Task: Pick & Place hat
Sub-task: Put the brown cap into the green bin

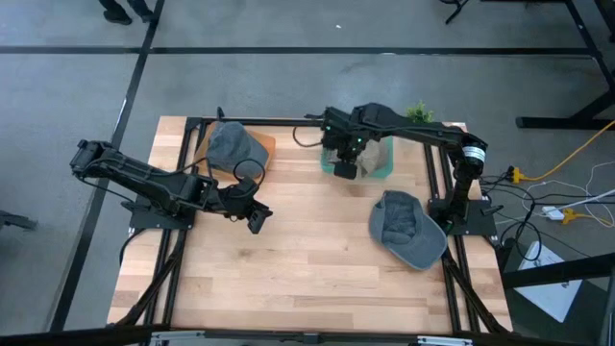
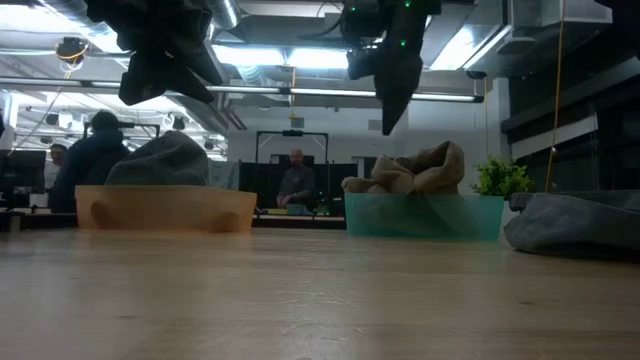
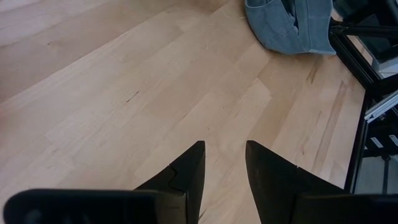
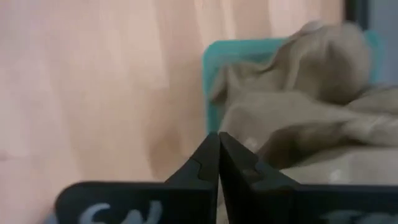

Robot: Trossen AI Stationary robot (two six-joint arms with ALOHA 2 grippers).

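Hats sit in three spots on the wooden table (image 1: pixel 288 250): a grey hat (image 1: pixel 407 229) lies loose near the right edge, another grey one (image 1: pixel 233 146) fills the orange bin (image 1: pixel 263 146), and a tan hat (image 2: pixel 415 170) is heaped in the teal bin (image 2: pixel 425 217). Right pincer (image 1: pixel 344 170) hangs above the teal bin's near edge, fingers pressed together — holding nothing. Left pincer (image 1: pixel 258 217) hovers over bare wood left of centre, fingers a little apart, empty.
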